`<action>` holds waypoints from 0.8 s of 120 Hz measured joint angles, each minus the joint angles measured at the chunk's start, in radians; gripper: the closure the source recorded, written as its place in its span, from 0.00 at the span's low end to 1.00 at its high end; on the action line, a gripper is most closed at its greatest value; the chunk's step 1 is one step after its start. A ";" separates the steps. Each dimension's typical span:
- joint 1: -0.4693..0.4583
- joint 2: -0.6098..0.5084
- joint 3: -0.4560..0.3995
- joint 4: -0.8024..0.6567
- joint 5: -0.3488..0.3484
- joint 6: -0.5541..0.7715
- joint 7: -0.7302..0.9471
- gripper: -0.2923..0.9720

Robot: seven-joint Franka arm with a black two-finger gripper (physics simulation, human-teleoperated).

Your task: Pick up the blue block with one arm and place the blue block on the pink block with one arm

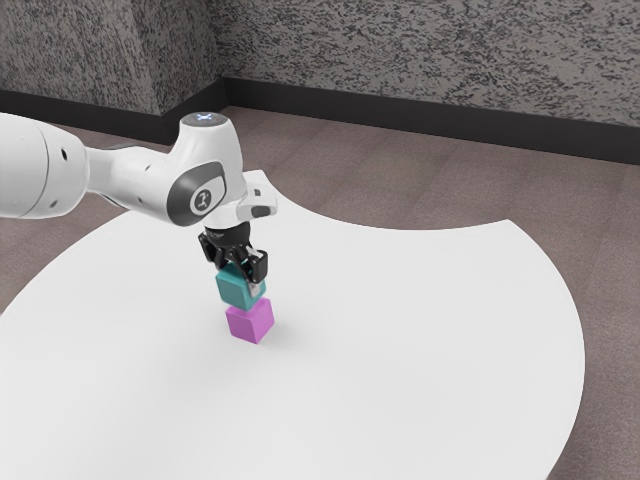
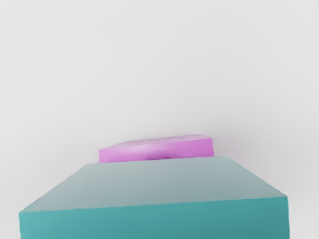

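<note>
A teal-blue block sits between the black fingers of my gripper, which is shut on it from two sides. Directly under it stands the pink block on the white table. The blue block's underside is at or just above the pink block's top; I cannot tell whether they touch. In the wrist view the blue block looms large under my hand, and a strip of the pink block peeks out beyond its far edge.
The round white table ends at a curved rim toward the exterior view's right, with brown floor and a speckled wall behind. My white arm reaches in from the exterior view's left.
</note>
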 joint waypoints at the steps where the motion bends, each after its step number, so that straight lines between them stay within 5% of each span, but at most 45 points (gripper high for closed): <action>1: 0.000 0.000 0.000 0.000 -0.001 0.000 0.001 0.45; 42: 0.000 -0.014 -0.001 -0.003 -0.012 -0.005 0.036 0.28; 96: -0.003 -0.245 -0.009 -0.047 -0.019 -0.055 0.112 0.24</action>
